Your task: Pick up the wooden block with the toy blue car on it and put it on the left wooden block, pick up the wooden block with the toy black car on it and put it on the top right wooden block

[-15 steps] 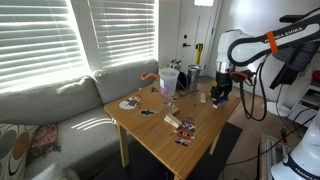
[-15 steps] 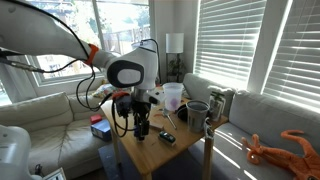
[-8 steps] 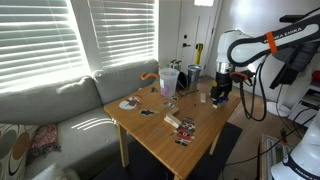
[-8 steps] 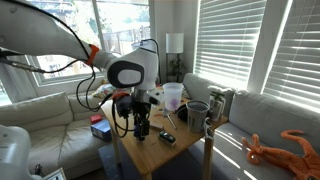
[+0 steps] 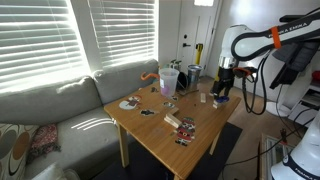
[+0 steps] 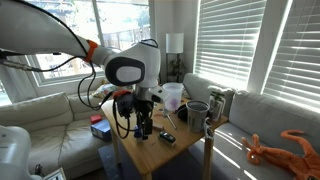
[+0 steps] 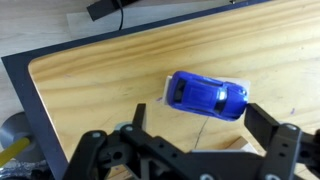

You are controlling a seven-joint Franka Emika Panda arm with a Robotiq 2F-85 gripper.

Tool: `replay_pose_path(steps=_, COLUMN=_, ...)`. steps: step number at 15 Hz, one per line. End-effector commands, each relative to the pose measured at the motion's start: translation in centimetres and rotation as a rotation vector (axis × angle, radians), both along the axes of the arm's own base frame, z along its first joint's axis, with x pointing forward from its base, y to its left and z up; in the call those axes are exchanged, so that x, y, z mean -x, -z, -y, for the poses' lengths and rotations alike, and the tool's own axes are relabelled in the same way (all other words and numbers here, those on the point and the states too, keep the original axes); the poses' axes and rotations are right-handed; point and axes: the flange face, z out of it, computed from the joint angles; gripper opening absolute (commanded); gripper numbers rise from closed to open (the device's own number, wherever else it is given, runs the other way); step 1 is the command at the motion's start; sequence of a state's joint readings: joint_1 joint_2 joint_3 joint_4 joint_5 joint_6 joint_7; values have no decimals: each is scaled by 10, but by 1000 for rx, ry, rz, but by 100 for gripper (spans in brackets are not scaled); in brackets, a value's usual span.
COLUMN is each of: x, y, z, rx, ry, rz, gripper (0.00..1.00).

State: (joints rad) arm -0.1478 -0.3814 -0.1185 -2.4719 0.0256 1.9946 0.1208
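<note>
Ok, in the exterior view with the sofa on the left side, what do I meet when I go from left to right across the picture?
patterned cushion → round flat item at the table corner → clear cup → dark cup → claw

Daylight floods through the blinds (image 5: 60, 40) at 10 o'clock and lays bright stripes across the sofa (image 5: 60, 112). In an exterior view the window (image 6: 112, 18) at 11 o'clock is blown out white. Both exterior views are soft and grainy. The wrist view is evenly lit: the toy blue car (image 7: 207, 95) is crisp and glossy, while the gripper (image 7: 193, 112) at 6 o'clock is dark and slightly blurred.
</note>
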Motion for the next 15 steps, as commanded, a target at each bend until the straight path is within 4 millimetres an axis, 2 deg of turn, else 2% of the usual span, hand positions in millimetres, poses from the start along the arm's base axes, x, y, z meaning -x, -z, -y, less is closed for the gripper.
replay_pose_path(steps=1, x=7, y=-19, z=11, rx=-11, ry=-1, rz=46, gripper=100)
replay_pose_path(steps=7, x=13, y=-38, z=30, rx=29, ry=1, rz=115, gripper=100)
replay_pose_path(steps=14, x=15, y=-49, z=59, rx=180, ry=-297, rz=176, gripper=100)
replay_pose_path(steps=15, x=12, y=-44, z=52, rx=147, ry=-218, rz=141, gripper=100)
